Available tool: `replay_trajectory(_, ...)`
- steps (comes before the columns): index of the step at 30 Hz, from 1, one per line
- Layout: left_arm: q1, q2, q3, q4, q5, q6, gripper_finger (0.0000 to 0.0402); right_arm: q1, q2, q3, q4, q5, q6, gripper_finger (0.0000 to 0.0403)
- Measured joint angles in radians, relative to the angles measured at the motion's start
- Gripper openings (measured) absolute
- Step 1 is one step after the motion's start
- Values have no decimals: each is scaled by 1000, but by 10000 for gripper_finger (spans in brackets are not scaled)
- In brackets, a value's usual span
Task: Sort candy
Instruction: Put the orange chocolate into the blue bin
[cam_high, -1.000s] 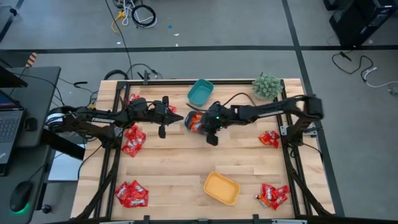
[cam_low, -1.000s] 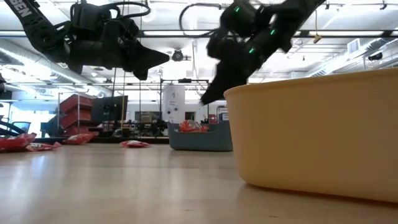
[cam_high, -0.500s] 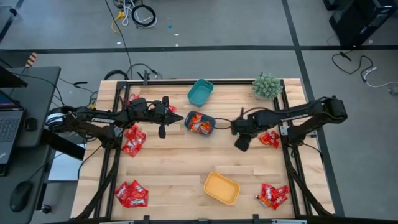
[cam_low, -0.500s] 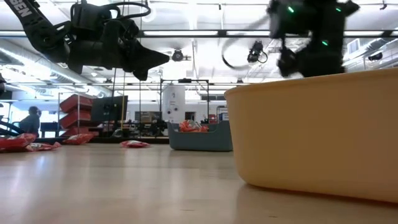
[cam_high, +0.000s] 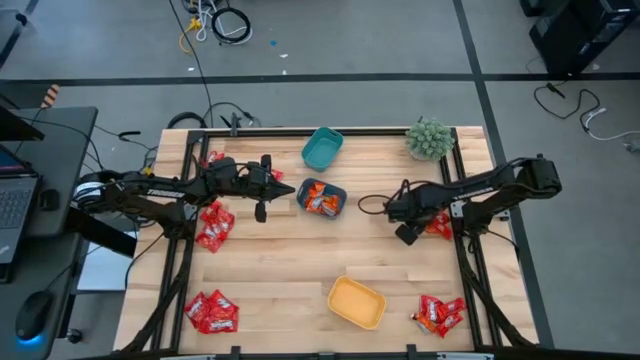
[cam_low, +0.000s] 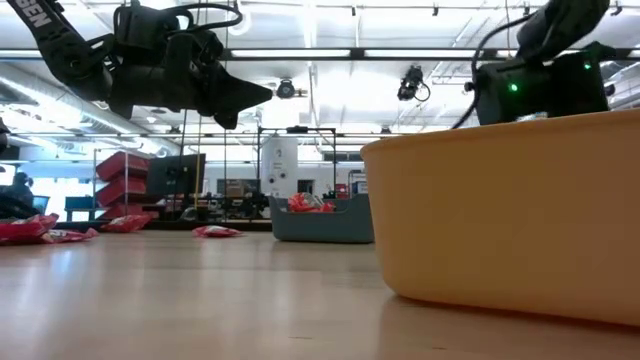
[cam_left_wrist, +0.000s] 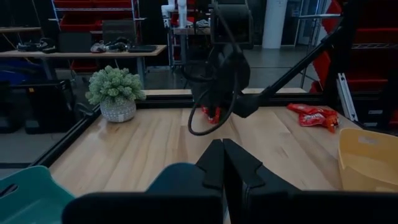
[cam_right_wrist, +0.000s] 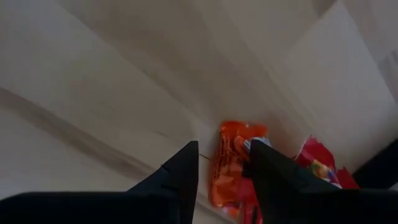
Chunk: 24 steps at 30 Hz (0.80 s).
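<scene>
1. High view: the left gripper (cam_high: 283, 188) hung pinched shut and empty, just left of the dark bin (cam_high: 322, 197) holding candy (cam_high: 320, 202); the right gripper (cam_high: 432, 224) sat over a candy pile (cam_high: 437, 224) at the table's (cam_high: 290, 262) right edge; further piles lay left and near right.
2. Low view: the yellow bin (cam_low: 505, 215) filled the near right.
3. Left wrist view: its fingers (cam_left_wrist: 211, 163) met.
4. Right wrist view: its fingers (cam_right_wrist: 181, 176) stood parted, holding nothing, above an orange-red candy (cam_right_wrist: 229, 163).
</scene>
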Motion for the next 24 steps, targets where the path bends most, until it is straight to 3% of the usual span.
replay_trajectory(4,0,0,0,0,0,-2,0,0,0,-34,13,-5,-5,137)
replay_trajectory(8,0,0,0,0,0,-8,0,-1,-3,-51,30,-32,-12,118)
replay_trajectory(15,0,0,0,0,0,-9,0,0,2,-14,57,-49,-103,12)
replay_trajectory(24,0,0,1,0,-2,-8,0,-8,2,132,196,-29,-256,3)
